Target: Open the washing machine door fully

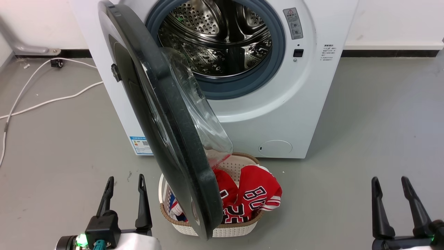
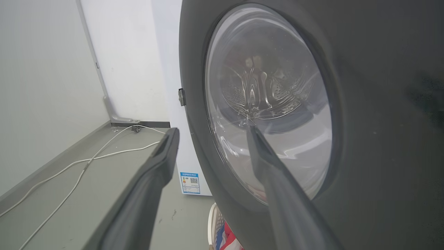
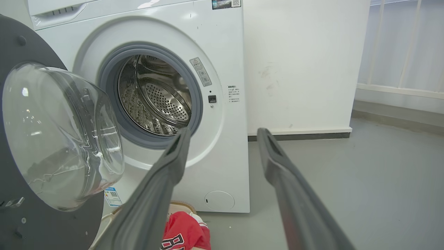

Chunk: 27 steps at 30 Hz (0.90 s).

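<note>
The left pincer [image 1: 126, 177] and the right pincer [image 1: 390, 179] both stand wide, gripping nothing. The washing machine door [image 1: 163, 132], a glossy black disc with a bulging clear bowl, hangs swung out from the white washing machine [image 1: 295, 114], over a cream lattice basket [image 1: 236, 229].

Grey floor [image 1: 364, 121] — washer [image 1: 277, 118], basket [image 1: 236, 230], likely cable [image 1: 45, 102]

Bright, even light fills all three views, with a soft shadow on the floor [image 1: 347, 114] right of the washing machine [image 1: 295, 114]. White highlights glint on the steel drum [image 1: 215, 38] and on the glass of the washing machine door [image 3: 59, 135]. In both wrist views the near fingers [image 2: 138, 201] look soft and stretched toward the bottom edge.
</note>
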Tool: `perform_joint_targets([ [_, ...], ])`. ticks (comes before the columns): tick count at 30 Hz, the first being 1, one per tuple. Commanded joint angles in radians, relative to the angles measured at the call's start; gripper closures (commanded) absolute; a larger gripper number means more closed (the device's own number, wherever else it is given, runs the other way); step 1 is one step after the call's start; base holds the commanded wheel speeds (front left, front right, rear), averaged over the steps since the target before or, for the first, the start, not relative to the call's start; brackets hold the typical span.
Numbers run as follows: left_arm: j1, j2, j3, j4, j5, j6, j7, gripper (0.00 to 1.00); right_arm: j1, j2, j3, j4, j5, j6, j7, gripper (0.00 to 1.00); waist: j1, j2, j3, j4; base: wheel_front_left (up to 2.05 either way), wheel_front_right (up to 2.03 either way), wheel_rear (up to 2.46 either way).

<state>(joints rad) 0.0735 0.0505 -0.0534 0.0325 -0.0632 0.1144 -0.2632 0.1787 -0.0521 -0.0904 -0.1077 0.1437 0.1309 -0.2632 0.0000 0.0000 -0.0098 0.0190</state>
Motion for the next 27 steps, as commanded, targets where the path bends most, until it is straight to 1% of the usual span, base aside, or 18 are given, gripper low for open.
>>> perform_joint_targets([
  [1, 0.008, -0.001, 0.003, -0.002, 0.004, -0.002, -0.002, 0.00, 0.016, 0.003, 0.000, 0.007, 0.001, 0.000, -0.002, 0.00, 0.0000, 0.0000, -0.001, 0.000, 0.00, 0.00, 0.00],
  [9, 0.012, -0.001, 0.003, -0.001, 0.006, -0.003, -0.002, 0.00, 0.025, 0.003, 0.012, 0.017, -0.008, 0.000, -0.002, 0.00, 0.0000, 0.0000, -0.001, 0.000, 0.00, 0.00, 0.00],
  [13, 0.008, -0.001, 0.007, -0.002, 0.001, 0.003, -0.002, 0.00, 0.024, 0.003, 0.017, 0.022, -0.011, 0.000, -0.002, 0.00, 0.0000, 0.0000, -0.001, 0.003, 0.00, 0.00, 0.00],
  [14, 0.008, -0.001, 0.008, -0.003, 0.001, 0.004, -0.002, 0.02, 0.024, 0.003, 0.019, 0.024, -0.011, 0.000, -0.002, 0.00, 0.0000, 0.0000, -0.001, 0.004, 0.00, 0.00, 0.00],
  [15, 0.004, -0.001, 0.012, -0.012, 0.005, 0.009, -0.002, 0.69, 0.025, 0.003, 0.019, 0.025, -0.011, 0.000, -0.002, 0.00, 0.0000, 0.0000, -0.001, 0.005, 0.00, 0.00, 0.00],
  [16, 0.002, 0.000, 0.015, -0.020, 0.009, 0.010, -0.003, 1.00, 0.025, 0.003, 0.020, 0.025, -0.011, 0.000, -0.002, 0.00, 0.0000, 0.0000, -0.001, 0.005, 0.00, 0.00, 0.00],
  [21, -0.011, 0.000, 0.034, -0.074, 0.022, 0.017, -0.002, 1.00, 0.025, 0.003, 0.023, 0.028, -0.006, 0.000, -0.002, 0.00, 0.0000, 0.0000, -0.003, 0.008, 0.00, 0.00, 0.00],
  [24, -0.030, 0.007, 0.047, -0.128, 0.037, 0.016, -0.002, 1.00, 0.022, 0.003, 0.025, 0.028, -0.005, 0.000, -0.002, 0.00, 0.0000, 0.0000, -0.002, 0.010, 0.00, 0.00, 0.00],
  [27, -0.045, 0.008, 0.041, -0.201, 0.056, 0.020, -0.002, 1.00, 0.023, 0.003, 0.027, 0.029, -0.004, 0.000, -0.002, 0.00, 0.0000, 0.0000, -0.003, 0.013, 0.00, 0.00, 0.00],
])
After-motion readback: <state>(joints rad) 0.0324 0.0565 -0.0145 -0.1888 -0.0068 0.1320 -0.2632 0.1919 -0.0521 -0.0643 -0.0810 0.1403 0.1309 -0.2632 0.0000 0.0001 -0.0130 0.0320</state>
